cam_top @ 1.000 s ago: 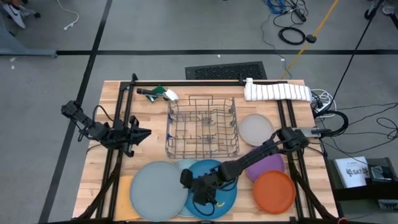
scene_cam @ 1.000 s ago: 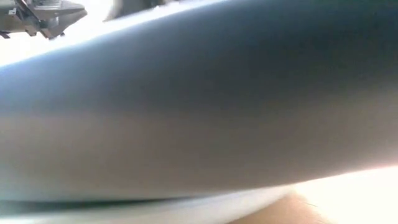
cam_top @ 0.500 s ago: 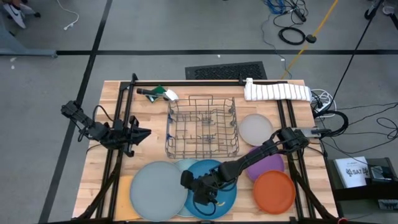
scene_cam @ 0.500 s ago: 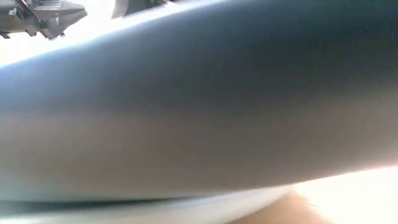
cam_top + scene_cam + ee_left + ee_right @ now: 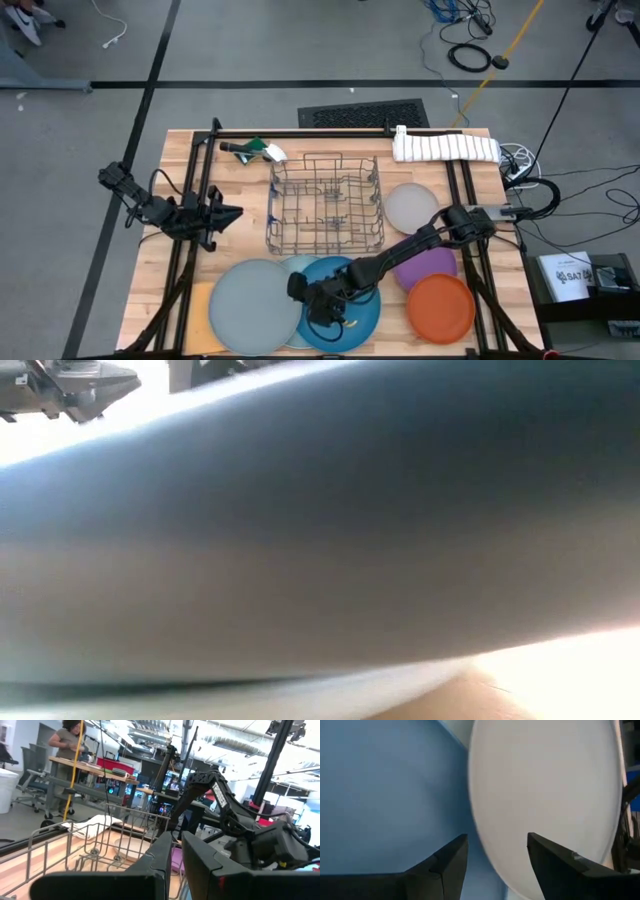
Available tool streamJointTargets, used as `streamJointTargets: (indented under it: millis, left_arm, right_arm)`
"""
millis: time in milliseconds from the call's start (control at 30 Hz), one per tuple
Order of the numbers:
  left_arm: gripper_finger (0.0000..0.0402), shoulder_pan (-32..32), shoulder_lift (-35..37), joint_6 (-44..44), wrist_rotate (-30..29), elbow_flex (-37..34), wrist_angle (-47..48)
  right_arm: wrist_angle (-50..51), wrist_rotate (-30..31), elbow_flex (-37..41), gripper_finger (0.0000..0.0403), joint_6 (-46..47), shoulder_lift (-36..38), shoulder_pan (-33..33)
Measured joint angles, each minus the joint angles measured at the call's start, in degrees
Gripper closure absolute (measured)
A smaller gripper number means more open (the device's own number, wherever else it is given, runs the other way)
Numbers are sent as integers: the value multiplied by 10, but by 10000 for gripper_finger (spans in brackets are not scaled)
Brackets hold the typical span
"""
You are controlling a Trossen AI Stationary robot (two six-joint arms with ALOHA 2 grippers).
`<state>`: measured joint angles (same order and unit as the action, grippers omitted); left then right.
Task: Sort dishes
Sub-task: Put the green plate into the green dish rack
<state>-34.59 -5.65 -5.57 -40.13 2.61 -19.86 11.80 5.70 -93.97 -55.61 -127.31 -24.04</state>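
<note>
Near the table's front lie three large dishes: a grey-blue one point(image 5: 252, 308), a bright blue one point(image 5: 362, 312) and, partly under both, a pale teal one point(image 5: 300, 264). At the right lie the light grey point(image 5: 411, 207), purple point(image 5: 432, 266) and orange point(image 5: 441, 308) dishes. My right gripper point(image 5: 297, 290) hangs open and slanted down where the grey-blue dish's rim point(image 5: 480, 820) overlaps the bright blue dish point(image 5: 385, 795); one finger is over each. My left gripper point(image 5: 234, 212) waits shut at the table's left, clear of everything.
A wire rack point(image 5: 326, 205) stands mid-table behind the dishes. A rolled white towel point(image 5: 446, 147) and a black-handled tool point(image 5: 255, 150) lie at the far edge, and a tan sheet point(image 5: 200, 305) at the near left. A dish close to the camera point(image 5: 320, 540) fills the low view.
My right gripper has rolled slightly about its own pointing line above the bright blue dish and has stayed open. No dish has moved.
</note>
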Motion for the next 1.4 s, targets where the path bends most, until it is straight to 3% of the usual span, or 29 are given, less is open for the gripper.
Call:
streamJointTargets:
  millis: [233,533,933,1400]
  left_arm:
    - [356,0,0,-1,-3,0,-2]
    - [356,0,0,0,-9,0,-2]
    - [356,0,0,0,-8,0,-1]
    - [356,0,0,3,-7,0,-1]
  right_arm:
    - [-4,0,0,205,-6,-4,4]
    - [-15,-12,0,251,-11,-19,15]
    - [-40,-13,0,268,-23,-23,20]
    - [-43,-16,0,388,-28,-23,26]
